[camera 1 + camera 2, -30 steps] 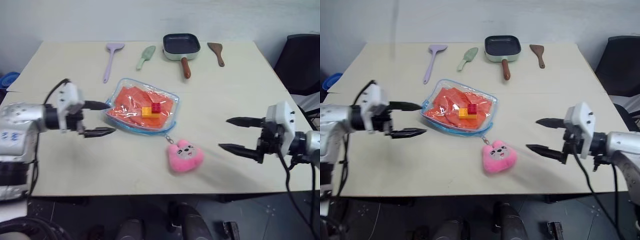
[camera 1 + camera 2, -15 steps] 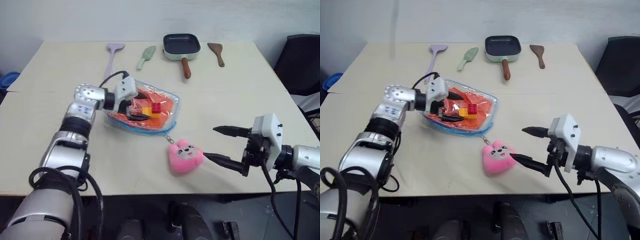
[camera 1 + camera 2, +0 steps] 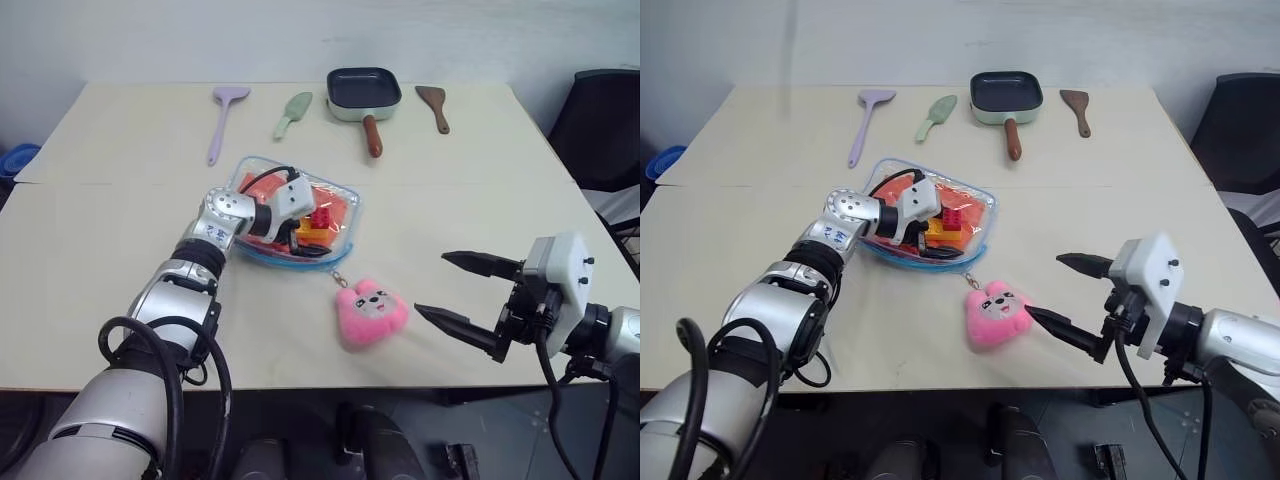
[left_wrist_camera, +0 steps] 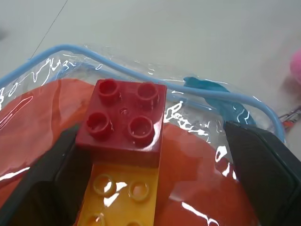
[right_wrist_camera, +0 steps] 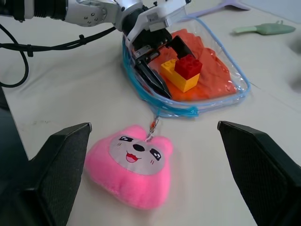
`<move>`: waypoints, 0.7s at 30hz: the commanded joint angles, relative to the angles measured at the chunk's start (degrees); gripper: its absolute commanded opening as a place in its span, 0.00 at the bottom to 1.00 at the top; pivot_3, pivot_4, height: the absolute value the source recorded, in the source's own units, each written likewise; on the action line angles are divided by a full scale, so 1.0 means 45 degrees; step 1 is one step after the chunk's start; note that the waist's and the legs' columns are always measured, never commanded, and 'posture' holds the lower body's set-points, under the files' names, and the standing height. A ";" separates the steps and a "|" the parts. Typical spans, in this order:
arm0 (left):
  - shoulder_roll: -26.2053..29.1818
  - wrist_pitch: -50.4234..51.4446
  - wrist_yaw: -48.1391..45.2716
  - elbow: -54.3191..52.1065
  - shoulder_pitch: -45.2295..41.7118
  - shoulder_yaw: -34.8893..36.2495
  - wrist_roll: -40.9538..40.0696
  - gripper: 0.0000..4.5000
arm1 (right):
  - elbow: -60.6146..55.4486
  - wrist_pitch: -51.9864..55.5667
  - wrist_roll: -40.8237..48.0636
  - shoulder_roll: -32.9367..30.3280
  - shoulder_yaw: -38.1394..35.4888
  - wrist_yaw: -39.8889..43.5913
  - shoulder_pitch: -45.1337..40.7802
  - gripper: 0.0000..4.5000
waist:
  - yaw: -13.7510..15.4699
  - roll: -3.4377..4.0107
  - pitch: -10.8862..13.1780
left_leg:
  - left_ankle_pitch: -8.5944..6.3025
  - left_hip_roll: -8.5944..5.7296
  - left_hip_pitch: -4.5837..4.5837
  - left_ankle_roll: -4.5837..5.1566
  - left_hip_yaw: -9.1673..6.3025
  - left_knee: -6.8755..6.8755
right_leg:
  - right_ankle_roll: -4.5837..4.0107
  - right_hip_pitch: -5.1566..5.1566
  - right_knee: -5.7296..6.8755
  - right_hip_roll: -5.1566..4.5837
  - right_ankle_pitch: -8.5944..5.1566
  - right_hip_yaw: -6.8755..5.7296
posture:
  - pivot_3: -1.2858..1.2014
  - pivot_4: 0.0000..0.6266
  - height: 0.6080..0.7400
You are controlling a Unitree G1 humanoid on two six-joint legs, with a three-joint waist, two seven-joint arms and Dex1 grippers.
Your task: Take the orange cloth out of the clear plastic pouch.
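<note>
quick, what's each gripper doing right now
Left gripper: open, fingers on either side of the bricks on the pouch, holding nothing.
Right gripper: open, empty, beside the pink charm.

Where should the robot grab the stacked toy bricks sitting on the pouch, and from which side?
Grip the yellow brick across its long side walls, low, coming along its length as the left gripper does. The red brick is only stacked on one end, so pinching it alone might pull it off. Both sit on the clear plastic pouch.

Three spatulas (image 3: 222,120) – one pan (image 3: 363,92), one pouch (image 3: 345,215), one plush charm (image 3: 370,312), two bricks (image 5: 184,70).
</note>
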 commanded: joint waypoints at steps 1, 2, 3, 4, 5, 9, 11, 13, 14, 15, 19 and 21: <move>0.0097 -0.0112 -0.0072 0.0039 -0.0286 0.0255 0.0040 0.72 | -0.0545 -0.0046 0.0402 -0.0201 -0.0475 -0.0296 0.0114 1.00 | 0.0005 0.0000 0.0000 | 0.0000 0.0000 0.0000 0.0000 -0.0006 0.0000 | 0.0000 0.0000 0.0001 0.0000 0.0000 0.0001 | 0.52 0.24 1.00; 0.0132 -0.0141 -0.0154 0.0010 -0.0255 0.0278 0.0043 0.64 | -0.0574 -0.0062 0.0397 -0.0219 -0.0451 -0.0322 0.0174 1.00 | 0.0010 0.0000 0.0000 | 0.0000 0.0000 0.0002 0.0001 -0.0010 0.0001 | 0.0000 0.0000 0.0002 -0.0001 0.0000 0.0000 | 0.52 0.24 1.00; 0.0179 -0.0152 -0.0260 -0.0021 -0.0224 0.0302 0.0032 0.58 | -0.0565 -0.0089 0.0358 -0.0253 -0.0387 -0.0317 0.0208 1.00 | 0.0013 0.0000 0.0000 | 0.0000 -0.0001 0.0000 0.0002 -0.0013 0.0002 | 0.0000 -0.0001 0.0002 -0.0001 0.0000 -0.0001 | 0.52 0.24 1.00; 0.0222 -0.0157 -0.0363 -0.0050 -0.0196 0.0328 0.0015 0.50 | -0.0552 -0.0115 0.0321 -0.0282 -0.0328 -0.0303 0.0228 1.00 | 0.0011 -0.0001 0.0000 | -0.0001 -0.0002 0.0000 0.0003 -0.0016 0.0002 | 0.0000 0.0000 0.0001 -0.0002 0.0000 -0.0001 | 0.52 0.24 1.00; 0.0297 -0.0105 -0.0521 -0.0100 -0.0168 0.0358 -0.0018 0.44 | -0.0474 -0.0143 0.0275 -0.0332 -0.0230 -0.0250 0.0167 1.00 | 0.0010 -0.0001 0.0000 | -0.0002 -0.0002 0.0000 0.0005 -0.0017 0.0002 | 0.0001 0.0000 -0.0001 -0.0001 0.0000 -0.0001 | 0.52 0.24 1.00; 0.0743 0.0290 -0.0935 -0.0458 -0.0117 0.0700 -0.0318 0.34 | -0.0021 -0.0252 0.0213 -0.0555 0.0187 0.0038 -0.0388 1.00 | -0.0009 -0.0001 0.0000 | -0.0003 -0.0002 0.0000 0.0007 -0.0046 0.0001 | 0.0001 0.0000 0.0000 0.0003 0.0001 0.0002 | 0.52 0.24 1.00; 0.1108 0.0543 -0.1121 -0.0838 -0.0083 0.1072 -0.0656 0.34 | 0.0279 -0.0312 0.0181 -0.0601 0.0485 0.0196 -0.0796 1.00 | -0.0027 -0.0002 0.0001 | -0.0003 0.0000 0.0001 0.0007 -0.0056 0.0002 | 0.0001 0.0000 -0.0001 0.0005 0.0001 0.0001 | 0.52 0.24 1.00; 0.1631 0.0922 -0.1075 -0.1367 -0.0001 0.1469 -0.0938 0.34 | 0.0685 -0.0403 -0.0008 -0.0622 0.0929 0.0449 -0.1264 1.00 | -0.0048 -0.0002 0.0001 | -0.0003 0.0003 0.0002 0.0007 -0.0058 0.0001 | 0.0001 -0.0003 0.0003 0.0005 0.0001 0.0001 | 0.52 0.24 1.00; 0.2014 0.1261 -0.1053 -0.1848 0.0103 0.1685 -0.1089 0.34 | 0.0881 -0.0453 -0.0117 -0.0624 0.1195 0.0591 -0.1514 1.00 | -0.0062 -0.0002 0.0001 | -0.0003 0.0003 -0.0001 0.0008 -0.0058 0.0002 | 0.0001 -0.0007 0.0004 0.0004 0.0001 0.0001 | 0.52 0.24 1.00; 0.2351 0.1616 -0.1030 -0.2343 0.0241 0.1852 -0.1208 0.34 | 0.1006 -0.0494 -0.0197 -0.0607 0.1412 0.0693 -0.1700 1.00 | -0.0071 -0.0003 0.0001 | -0.0003 0.0005 0.0002 0.0007 -0.0058 0.0002 | 0.0001 -0.0005 0.0005 0.0003 0.0001 0.0001 | 0.52 0.24 1.00; 0.4427 0.3976 -0.0931 -0.5882 0.2096 0.2975 -0.1998 0.34 | 0.1543 -0.0684 -0.0412 -0.0401 0.2676 0.1286 -0.2685 1.00 | -0.0210 -0.0001 0.0000 | -0.0003 0.0018 0.0004 0.0006 -0.0061 0.0000 | 0.0001 -0.0009 0.0003 0.0002 0.0000 0.0001 | 0.52 0.24 1.00; 0.5608 0.5254 -0.0780 -0.8169 0.3727 0.3588 -0.2299 0.34 | 0.1797 -0.0745 -0.0457 -0.0336 0.3259 0.1668 -0.3201 1.00 | -0.0361 0.0000 0.0000 | -0.0002 0.0046 0.0008 0.0005 -0.0058 -0.0003 | 0.0000 -0.0016 0.0007 0.0001 0.0000 0.0005 | 0.52 0.24 1.00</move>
